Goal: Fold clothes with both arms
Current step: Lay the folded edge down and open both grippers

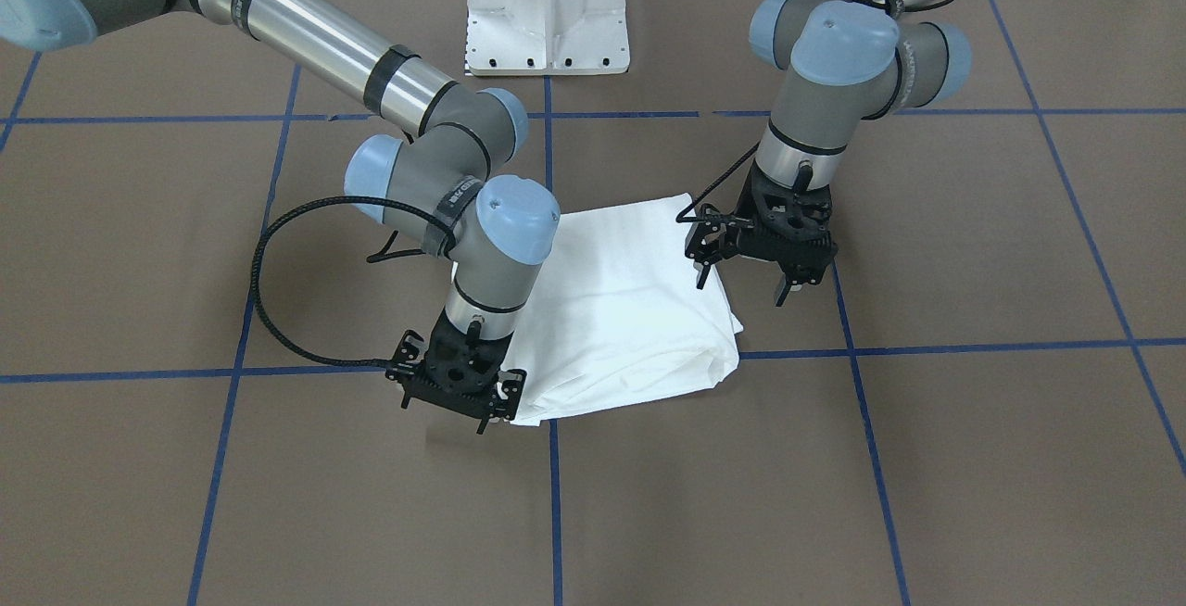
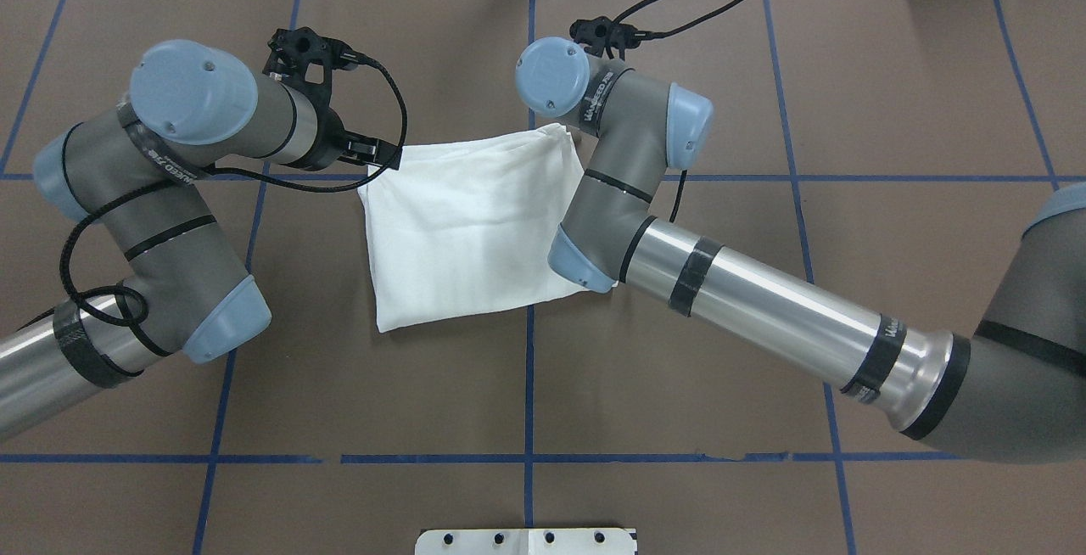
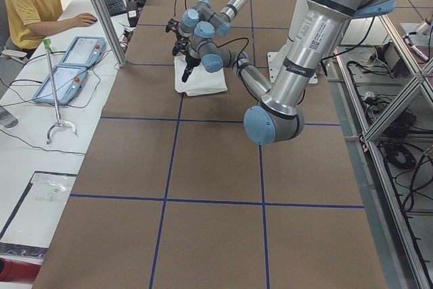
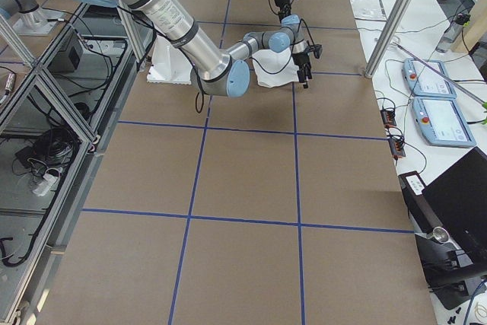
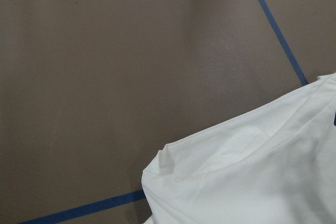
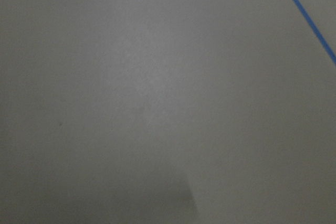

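Two open grippers flank a folded T-shirt, seen from across the table (image 1: pixel 927 476). The right gripper (image 1: pixel 445 413), jaws spread and empty, is at one corner. The white T-shirt (image 1: pixel 621 309) lies flat. The left gripper (image 1: pixel 741 291), wide and empty, is beside its edge. The cloth is likely light and limp, so pinch all layers at the corners.

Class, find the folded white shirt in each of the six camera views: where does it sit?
Front-facing: shirt at centre.
Overhead: shirt at centre, slightly left.
Exterior left: shirt upper middle.
Exterior right: shirt upper middle.
Left wrist: shirt in lower right corner.
Right wrist: not in it.
Shared landmark: blue tape lines on the table.
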Tool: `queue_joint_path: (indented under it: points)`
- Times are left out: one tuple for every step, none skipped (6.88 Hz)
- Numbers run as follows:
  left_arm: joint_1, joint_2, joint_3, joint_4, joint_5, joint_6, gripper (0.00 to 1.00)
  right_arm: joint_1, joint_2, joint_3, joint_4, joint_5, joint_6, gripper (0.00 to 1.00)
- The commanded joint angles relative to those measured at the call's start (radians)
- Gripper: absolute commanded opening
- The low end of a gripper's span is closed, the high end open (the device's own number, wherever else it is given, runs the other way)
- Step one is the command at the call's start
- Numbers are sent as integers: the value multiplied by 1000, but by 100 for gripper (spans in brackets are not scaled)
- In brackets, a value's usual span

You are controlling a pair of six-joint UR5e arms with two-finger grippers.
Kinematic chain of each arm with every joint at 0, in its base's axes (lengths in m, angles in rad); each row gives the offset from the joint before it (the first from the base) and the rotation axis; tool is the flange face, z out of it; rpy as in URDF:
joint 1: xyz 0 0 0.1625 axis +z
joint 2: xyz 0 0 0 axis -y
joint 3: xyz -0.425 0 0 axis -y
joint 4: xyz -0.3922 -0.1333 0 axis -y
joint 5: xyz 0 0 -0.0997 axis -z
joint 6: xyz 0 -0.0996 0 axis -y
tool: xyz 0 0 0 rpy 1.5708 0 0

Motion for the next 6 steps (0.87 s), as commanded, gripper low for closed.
queue_joint_path:
  points:
    - [11,-15,69,2,6,-3,100,99,-3,52,-14,144,-119,100]
    - [14,-41,116,2,7,-21,100,104,-12,90,-17,166,-135,100]
    - [17,-82,170,2,39,-23,100,104,-38,130,-16,169,-135,100]
    - [58,-101,181,0,76,-37,100,102,-65,170,-16,169,-135,100]
    - [72,-107,201,-1,78,-48,100,102,-72,181,-16,169,-135,100]
    - [72,-128,247,-1,90,-60,100,101,-72,181,-13,169,-134,100]
